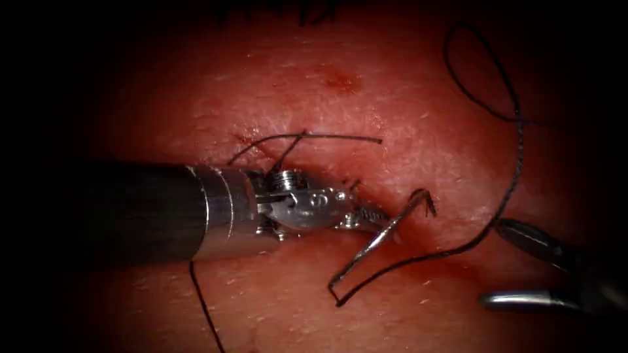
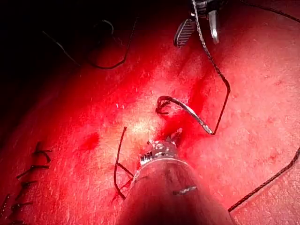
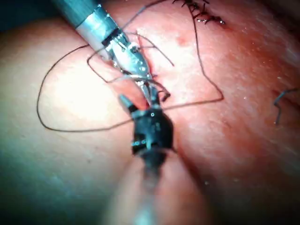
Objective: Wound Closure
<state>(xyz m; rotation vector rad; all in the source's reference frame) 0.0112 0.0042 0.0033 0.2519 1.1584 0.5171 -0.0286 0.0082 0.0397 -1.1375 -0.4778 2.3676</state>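
Gripping the needle (image 1: 386,232) along its curve, the left hand (image 1: 369,219) was pinched shut at the cut (image 1: 418,225), needle tip in tissue (image 1: 294,98). The right hand (image 1: 517,265) was spread, empty; thread (image 1: 504,196) passed beside it.

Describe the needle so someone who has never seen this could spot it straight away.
Follow the left tool to its tip at the middle of the tissue. The needle is the curved steel sliver there, running down from the cut. Unlike the dark thread, it is rigid and shiny.
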